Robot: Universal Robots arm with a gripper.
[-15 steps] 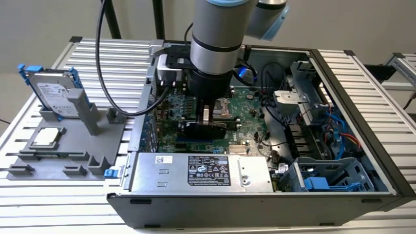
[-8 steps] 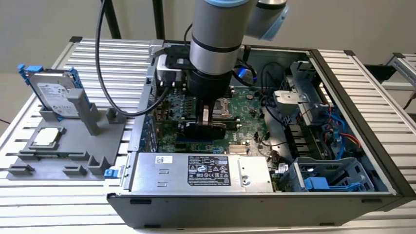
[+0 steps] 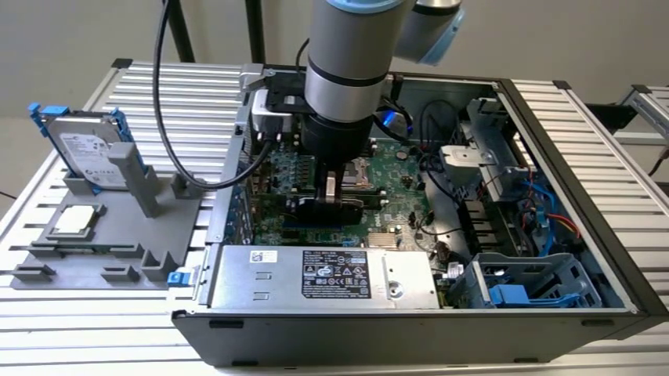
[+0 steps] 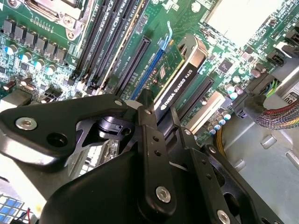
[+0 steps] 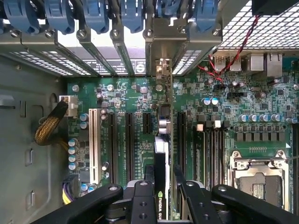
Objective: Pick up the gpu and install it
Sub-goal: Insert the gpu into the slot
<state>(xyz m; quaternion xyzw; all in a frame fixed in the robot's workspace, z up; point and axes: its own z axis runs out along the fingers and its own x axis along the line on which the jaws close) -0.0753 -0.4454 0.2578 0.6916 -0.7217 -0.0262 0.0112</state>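
Gripper (image 3: pixel 332 205) sits low inside the open case (image 3: pixel 585 196), at centre frame in the exterior view, its black fingers (image 4: pixel 150 140) closed on the gpu (image 4: pixel 180 77). In the second wrist view the gpu runs from the fingers toward the upper middle of the frame, black cover edge up, green board face beside it. It stands on edge over the motherboard (image 4: pixel 42 46), in line with a long black slot (image 4: pixel 135 63) just beside it; whether its connector has entered a slot cannot be told. In the first wrist view the gripper (image 5: pixel 161 196) fills the lower middle, and the gpu (image 5: pixel 161 154) extends up the frame toward the row of bracket openings (image 5: pixel 117 51) and blue latches (image 5: pixel 98 14) at the case's rear wall. The CPU socket (image 5: pixel 257 172) lies at lower right of that frame, a white slot (image 5: pixel 92 144) at left of centre.

In the exterior view the power supply (image 3: pixel 324 278) lies along the case's near edge, lower centre. A grey fixture (image 3: pixel 99 235) stands at the exterior view's left, well apart from the case, holding an upright hard drive (image 3: pixel 89 153) and a flat CPU chip (image 3: pixel 78 221).
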